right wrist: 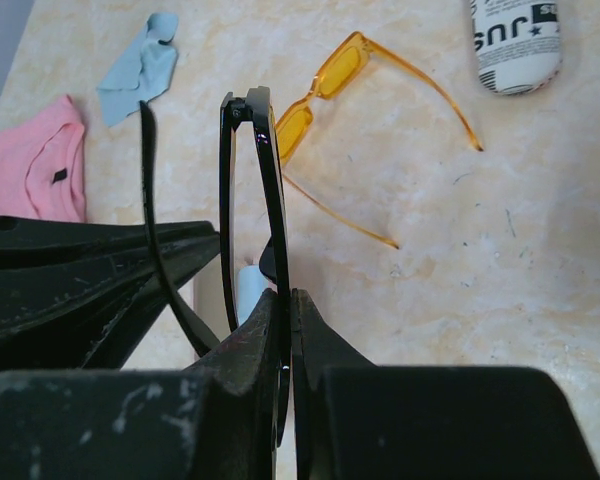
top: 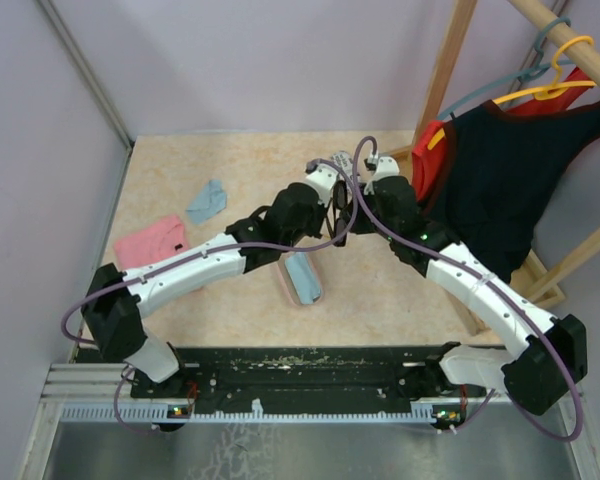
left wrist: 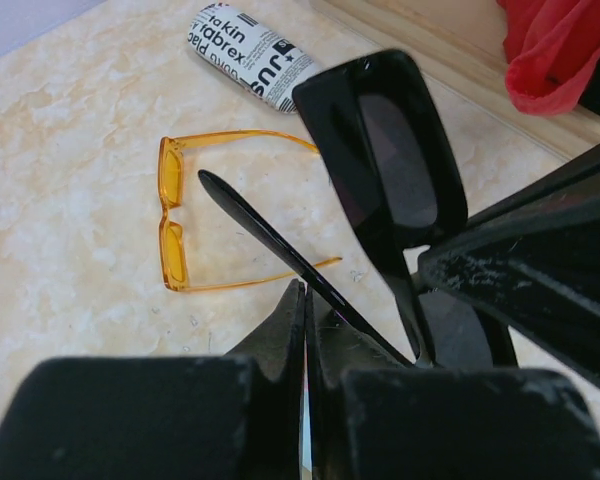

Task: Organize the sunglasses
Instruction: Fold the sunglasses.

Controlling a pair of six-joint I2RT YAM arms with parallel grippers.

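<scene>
The black sunglasses point(left wrist: 400, 170) are held above the table between both grippers. My left gripper point(left wrist: 305, 290) is shut on one thin folding arm of them. My right gripper point(right wrist: 285, 295) is shut on the edge of their front frame point(right wrist: 250, 100). In the top view the two grippers point(top: 332, 222) point(top: 348, 215) meet at the table's middle. The orange sunglasses point(left wrist: 170, 215) lie open on the table below, also in the right wrist view point(right wrist: 325, 85); the arms hide them in the top view.
A black-and-white printed case point(left wrist: 250, 55) lies beyond the orange pair. An open pink case point(top: 302, 280) lies near the left arm. A pink cloth point(top: 148, 240) and a blue cloth point(top: 207, 200) lie left. A wooden rack with hanging garments point(top: 500, 180) stands right.
</scene>
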